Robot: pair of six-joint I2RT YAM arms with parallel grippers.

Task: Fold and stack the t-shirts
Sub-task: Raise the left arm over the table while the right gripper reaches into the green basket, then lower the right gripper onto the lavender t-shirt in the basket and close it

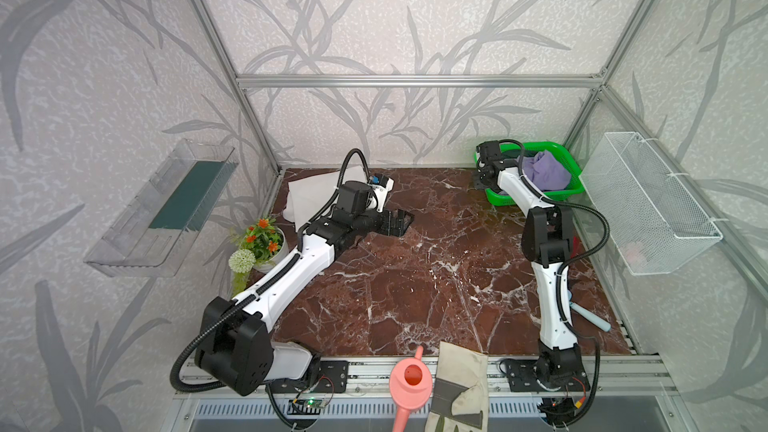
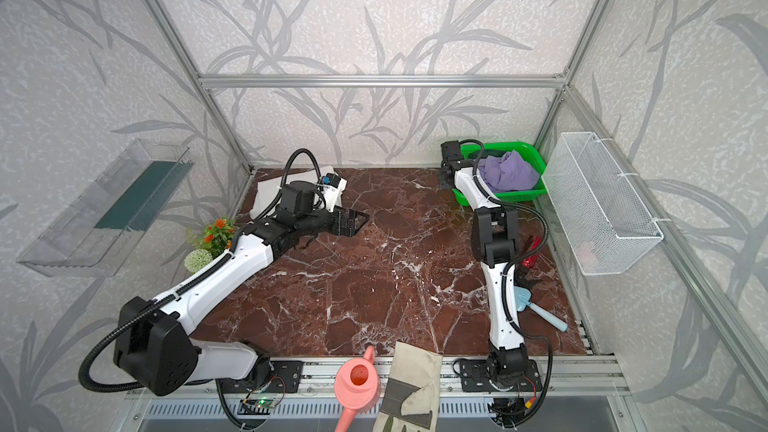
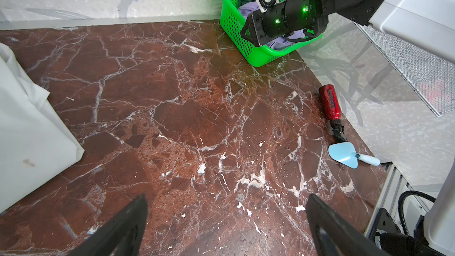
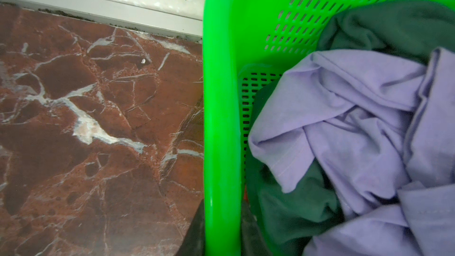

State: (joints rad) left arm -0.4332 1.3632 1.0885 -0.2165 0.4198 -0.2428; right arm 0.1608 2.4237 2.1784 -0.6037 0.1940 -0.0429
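The left gripper [image 3: 226, 197] has its fingers [image 3: 123, 227] spread wide above the marble table [image 3: 197, 119]; the right gripper [image 4: 224, 203] sets one finger on either side of the green basket [image 4: 221, 94] wall, and I cannot tell whether they pinch it; in the basket, at the right of that frame, the lavender t-shirt [image 4: 357, 131] lies crumpled over the dark green t-shirt [image 4: 295, 208]; the white t-shirt [image 1: 311, 197] lies folded left of centre in both top views, partly behind the left arm.
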